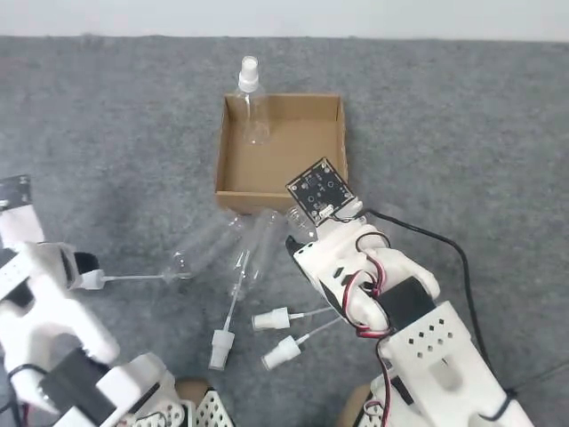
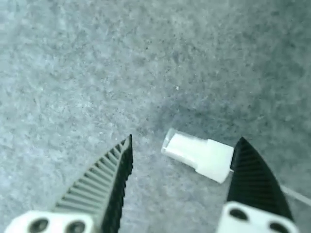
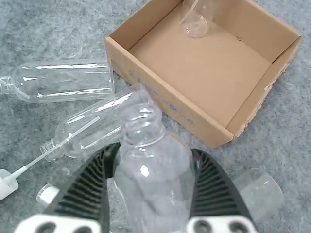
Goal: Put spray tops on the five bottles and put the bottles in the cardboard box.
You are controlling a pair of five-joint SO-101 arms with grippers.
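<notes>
Where the right claw point(image 3: 153, 153) grips, the clear bottle point(image 3: 150, 180) seems open-necked.

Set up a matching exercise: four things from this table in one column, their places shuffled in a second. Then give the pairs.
Things
1. capped bottle
2. open bottle
3. spray top
4. cardboard box

Places
A. between the fingers of the open left pincer
B. on the grey carpet, open side up
C. gripped by the right pincer
D. inside the box, at its far wall

Pairs: 1-D, 2-C, 3-A, 4-B
</notes>
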